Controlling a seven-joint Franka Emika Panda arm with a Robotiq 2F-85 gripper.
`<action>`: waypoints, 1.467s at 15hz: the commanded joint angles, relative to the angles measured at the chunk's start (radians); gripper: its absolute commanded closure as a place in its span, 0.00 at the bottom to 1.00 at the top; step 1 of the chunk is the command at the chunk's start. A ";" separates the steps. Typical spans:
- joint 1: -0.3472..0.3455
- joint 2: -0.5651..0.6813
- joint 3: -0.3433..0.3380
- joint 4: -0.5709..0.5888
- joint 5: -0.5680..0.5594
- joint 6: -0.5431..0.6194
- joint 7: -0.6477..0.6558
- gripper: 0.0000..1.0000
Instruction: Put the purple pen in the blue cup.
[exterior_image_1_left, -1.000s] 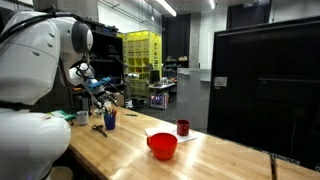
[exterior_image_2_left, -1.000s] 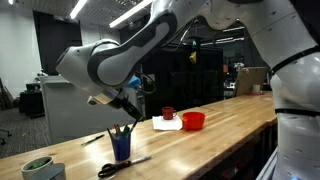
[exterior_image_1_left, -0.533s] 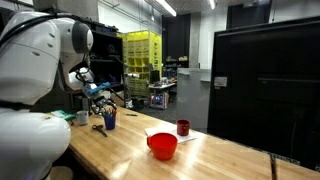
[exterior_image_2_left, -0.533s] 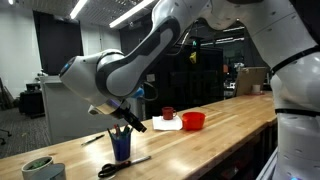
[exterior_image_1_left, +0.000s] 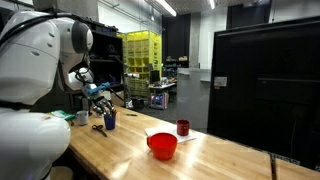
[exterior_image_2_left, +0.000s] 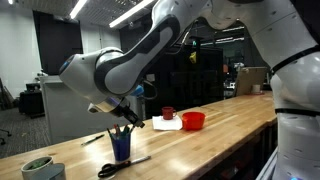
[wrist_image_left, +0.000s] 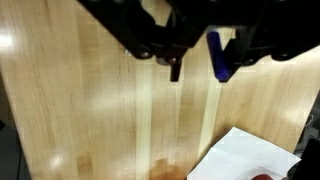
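Observation:
The blue cup (exterior_image_2_left: 121, 149) stands on the wooden table with several pens upright in it; it also shows in an exterior view (exterior_image_1_left: 109, 122). My gripper (exterior_image_2_left: 122, 120) hangs just above its mouth in both exterior views (exterior_image_1_left: 101, 101). In the wrist view the gripper (wrist_image_left: 205, 65) comes in from the top. The purple pen (wrist_image_left: 220, 55) lies against one finger, with bare wood showing between it and the other finger, so the jaws stand apart. The gripper's dark fingertip (exterior_image_2_left: 136, 126) sticks out sideways above the cup. The cup is hidden behind the gripper in the wrist view.
Scissors (exterior_image_2_left: 125, 163) lie in front of the blue cup. A pale whitish-teal cup (exterior_image_2_left: 38, 167) stands nearby. Further along are a red bowl (exterior_image_2_left: 193, 121), a dark red cup (exterior_image_2_left: 168, 113) and a white sheet (wrist_image_left: 250, 155). The table edge (exterior_image_1_left: 100, 160) runs close.
From a second ago to half a second ago the gripper came down open towards the blue cup's mouth. Since then it has been closing.

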 joint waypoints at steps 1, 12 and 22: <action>0.010 -0.011 0.004 0.029 0.003 -0.045 -0.038 0.88; 0.087 0.112 0.007 0.171 -0.016 -0.153 -0.103 0.97; 0.130 0.181 -0.012 0.272 -0.033 -0.222 -0.145 0.52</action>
